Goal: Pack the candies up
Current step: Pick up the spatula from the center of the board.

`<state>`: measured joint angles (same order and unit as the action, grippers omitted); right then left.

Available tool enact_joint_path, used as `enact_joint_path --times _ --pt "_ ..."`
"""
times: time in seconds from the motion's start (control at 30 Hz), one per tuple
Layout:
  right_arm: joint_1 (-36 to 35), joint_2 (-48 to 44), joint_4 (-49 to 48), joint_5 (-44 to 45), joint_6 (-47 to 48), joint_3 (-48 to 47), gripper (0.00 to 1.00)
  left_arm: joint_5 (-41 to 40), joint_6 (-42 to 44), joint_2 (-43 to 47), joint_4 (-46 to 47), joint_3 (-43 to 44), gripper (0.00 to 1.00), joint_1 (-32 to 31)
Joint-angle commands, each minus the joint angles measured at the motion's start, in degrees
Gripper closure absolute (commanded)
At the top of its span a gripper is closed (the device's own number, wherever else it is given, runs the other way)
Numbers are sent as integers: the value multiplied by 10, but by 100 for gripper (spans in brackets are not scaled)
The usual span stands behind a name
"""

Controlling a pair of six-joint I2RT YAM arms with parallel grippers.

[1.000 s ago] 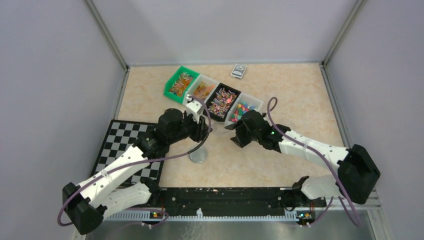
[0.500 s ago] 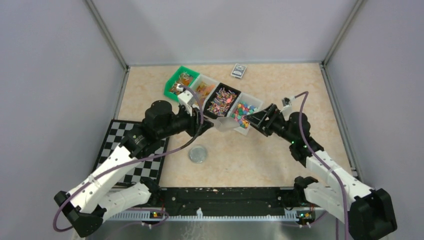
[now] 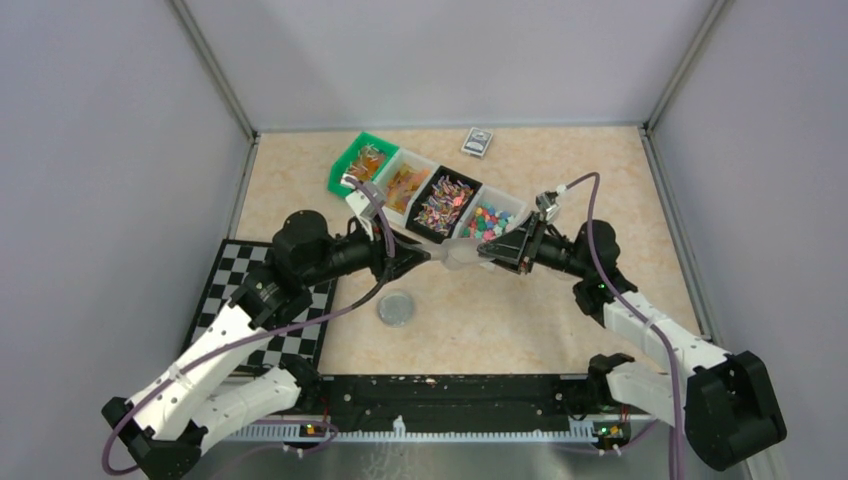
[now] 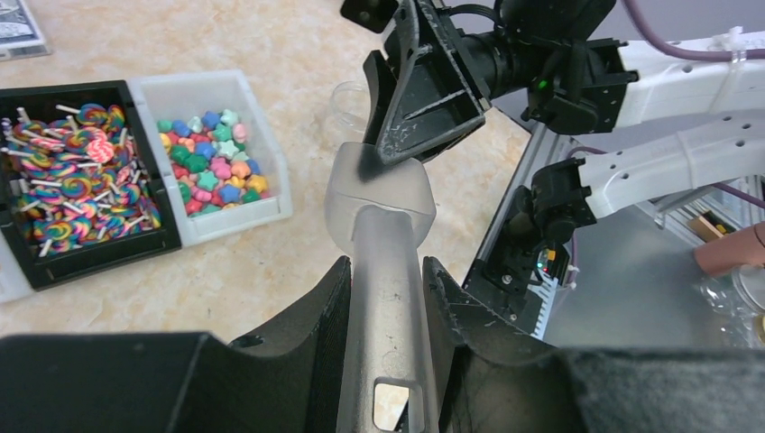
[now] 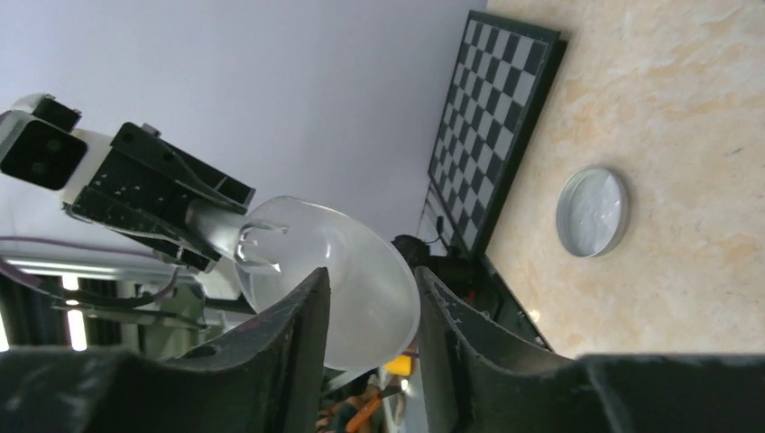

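The candies lie in a row of bins: orange ones in a green bin (image 3: 362, 165) and a white bin (image 3: 405, 181), lollipops (image 4: 72, 185) in a black bin, mixed-colour stars (image 4: 209, 171) in a white bin. A translucent scoop (image 3: 455, 252) hangs above the table in front of the bins. My left gripper (image 4: 385, 266) is shut on its handle. My right gripper (image 5: 373, 275) meets it from the other side, its fingers closing around the scoop's bowl (image 5: 307, 234). No candy shows in the bowl.
A round silver lid (image 3: 397, 308) lies on the table below the scoop. A small clear cup (image 4: 347, 99) stands behind the right gripper. A checkerboard (image 3: 250, 290) lies at the left, and a card pack (image 3: 477, 142) at the back.
The left gripper carried the scoop up, away from the lid. The right arm swung out to the right, turned back and is closing its jaws round the scoop's bowl.
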<state>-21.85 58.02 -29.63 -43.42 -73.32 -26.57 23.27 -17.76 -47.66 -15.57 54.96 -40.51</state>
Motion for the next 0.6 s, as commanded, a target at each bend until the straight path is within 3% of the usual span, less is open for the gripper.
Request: enact_joint_path --times 0.0,0.1,0.23,0.57 --pt "2 15 -95 -30 -68 9 67 38 -20 -12 51 8 100 2" --pt "3 15 -122 -37 -101 14 74 42 -21 -22 41 25 100 2" --pt "2 8 -74 -36 -95 9 100 93 10 -36 26 33 87 3" --pt "2 39 -162 -40 -172 33 100 124 120 -68 -91 81 56 3"
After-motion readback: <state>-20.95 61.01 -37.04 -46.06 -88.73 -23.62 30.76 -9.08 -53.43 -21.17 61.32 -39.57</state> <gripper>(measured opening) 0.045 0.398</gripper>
